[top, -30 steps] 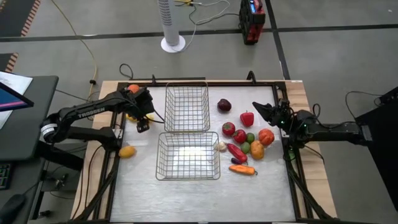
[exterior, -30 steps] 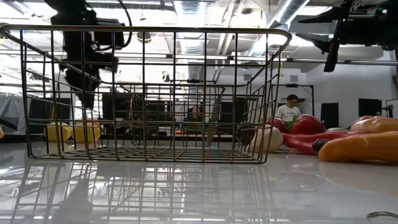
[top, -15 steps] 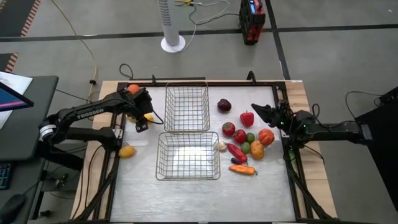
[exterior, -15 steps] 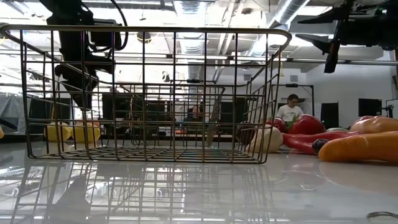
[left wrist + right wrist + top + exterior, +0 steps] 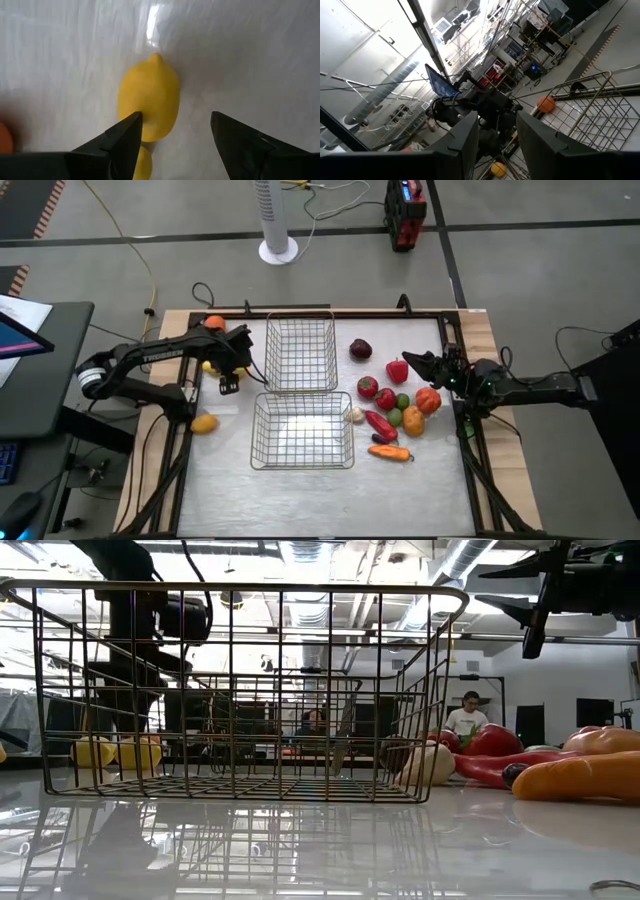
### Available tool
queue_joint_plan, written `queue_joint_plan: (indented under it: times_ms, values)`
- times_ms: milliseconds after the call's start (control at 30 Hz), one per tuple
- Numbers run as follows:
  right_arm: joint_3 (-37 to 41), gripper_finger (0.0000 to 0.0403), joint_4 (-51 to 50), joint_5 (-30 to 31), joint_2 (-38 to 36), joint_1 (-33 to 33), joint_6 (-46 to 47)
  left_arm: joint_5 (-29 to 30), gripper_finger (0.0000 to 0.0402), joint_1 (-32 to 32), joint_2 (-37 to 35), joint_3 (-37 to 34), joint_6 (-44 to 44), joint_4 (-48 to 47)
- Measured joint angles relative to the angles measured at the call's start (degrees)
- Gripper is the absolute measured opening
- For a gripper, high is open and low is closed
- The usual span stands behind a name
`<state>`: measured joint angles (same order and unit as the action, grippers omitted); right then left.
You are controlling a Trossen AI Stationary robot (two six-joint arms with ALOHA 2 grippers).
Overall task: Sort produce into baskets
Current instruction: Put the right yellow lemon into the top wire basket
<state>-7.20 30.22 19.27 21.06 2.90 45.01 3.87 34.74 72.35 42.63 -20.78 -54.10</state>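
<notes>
Baskets of silver wire sit one behind the other at mid-counter, both empty as we look straight down on them. Our left claw hangs over the counter's far left corner, just left of the far basket, its two fingers spread apart and holding nothing; its wrist camera shows a lemon lying on the white surface below, closer to one finger than the other, with a second yellow piece just behind it. An orange rests near the counter's far edge beside that arm, and another yellow fruit lies alone near the left edge, beside the near basket.

Most of the produce is gathered right of the baskets: a dark purple round farthest back, a red pepper, red rounds, a green round, a pale garlic-like bulb just beside the near basket, a chili and a carrot nearest the front.

Our right claw hovers above the right side of this cluster, close to the pepper, its fingers parted with nothing between them. From counter height, a person is visible in the room beyond.
</notes>
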Motion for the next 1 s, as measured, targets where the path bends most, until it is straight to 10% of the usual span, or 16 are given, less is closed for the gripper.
queue_joint_plan:
  times_ms: [1000]
  values:
    - [0.00, 0.0162, -0.02, 0.13, 0.00, 0.28, -0.43, 2.57, 0.0226, 0.09, -5.29, 0.59, -2.86, -5.65]
